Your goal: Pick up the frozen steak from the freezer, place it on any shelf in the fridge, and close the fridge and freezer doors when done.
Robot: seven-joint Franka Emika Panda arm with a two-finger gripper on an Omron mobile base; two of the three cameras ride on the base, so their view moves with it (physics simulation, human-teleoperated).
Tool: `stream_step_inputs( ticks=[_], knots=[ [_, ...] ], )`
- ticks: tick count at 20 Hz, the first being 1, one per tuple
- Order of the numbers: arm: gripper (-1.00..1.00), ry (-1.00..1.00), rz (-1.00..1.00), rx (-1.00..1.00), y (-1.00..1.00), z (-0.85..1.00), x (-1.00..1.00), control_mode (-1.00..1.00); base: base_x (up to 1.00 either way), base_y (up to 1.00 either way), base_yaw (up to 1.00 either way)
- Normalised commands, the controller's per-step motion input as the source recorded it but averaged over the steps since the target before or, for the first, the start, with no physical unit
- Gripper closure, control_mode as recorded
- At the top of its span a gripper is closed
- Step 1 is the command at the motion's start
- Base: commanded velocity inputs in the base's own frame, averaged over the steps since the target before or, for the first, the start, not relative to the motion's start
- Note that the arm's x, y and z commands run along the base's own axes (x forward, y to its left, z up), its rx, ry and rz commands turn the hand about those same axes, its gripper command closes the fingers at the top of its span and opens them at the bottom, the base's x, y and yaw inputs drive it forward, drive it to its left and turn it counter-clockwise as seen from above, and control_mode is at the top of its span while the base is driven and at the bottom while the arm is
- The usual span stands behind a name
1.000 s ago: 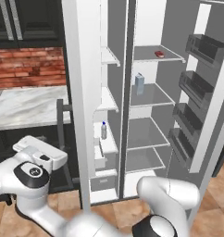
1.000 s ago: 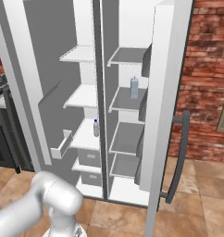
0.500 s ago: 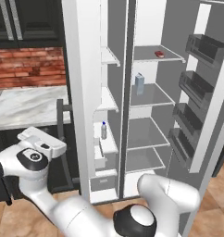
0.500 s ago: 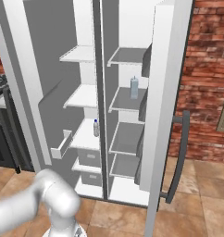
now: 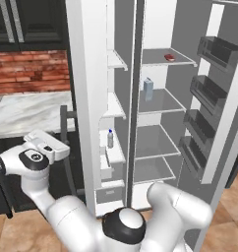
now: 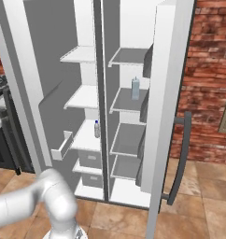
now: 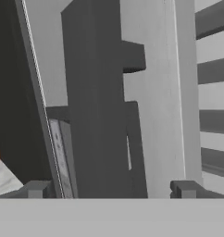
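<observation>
Steak: small flat dark-red frozen steak point(image 5: 169, 57) lies on the top grey shelf point(image 5: 155, 58) of the fridge point(image 5: 163, 113) — right half of the tall white appliance.
Carton: pale-blue carton point(image 5: 148, 89) stands upright one shelf lower.
Freezer: white-shelved left half point(image 6: 84, 126); small clear blue-capped bottle point(image 5: 110, 138) stands on a lower shelf.
Doors: both open — plain fridge door point(image 5: 217, 106) with dark bins, freezer door point(image 5: 86, 93).
Gripper: two-finger gripper point(image 7: 109, 190), jaws spread wide and empty, by the freezer door's outer side.

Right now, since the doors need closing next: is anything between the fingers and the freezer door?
Yes, the door's dark handle. The open fingers face the outer side of the freezer door, with the door's dark handle between them.
</observation>
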Motion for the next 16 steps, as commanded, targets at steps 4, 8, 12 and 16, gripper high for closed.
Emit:
stream_step_inputs(
  ticks=[4,8,12,16],
  knots=[
    [-1.00,0.00,-0.01,0.00,-0.39,0.00,0.28,-1.00,0.00,0.00,0.00],
    [-1.00,0.00,0.00,0.01,-0.59,0.00,0.23,-1.00,0.00,0.00,0.00],
    [-1.00,0.01,-0.01,0.01,-0.74,0.00,0.28,-1.00,0.00,0.00,0.00],
    [-1.00,0.00,-0.01,0.00,-0.88,0.00,0.34,-1.00,0.00,0.00,0.00]
  ],
)
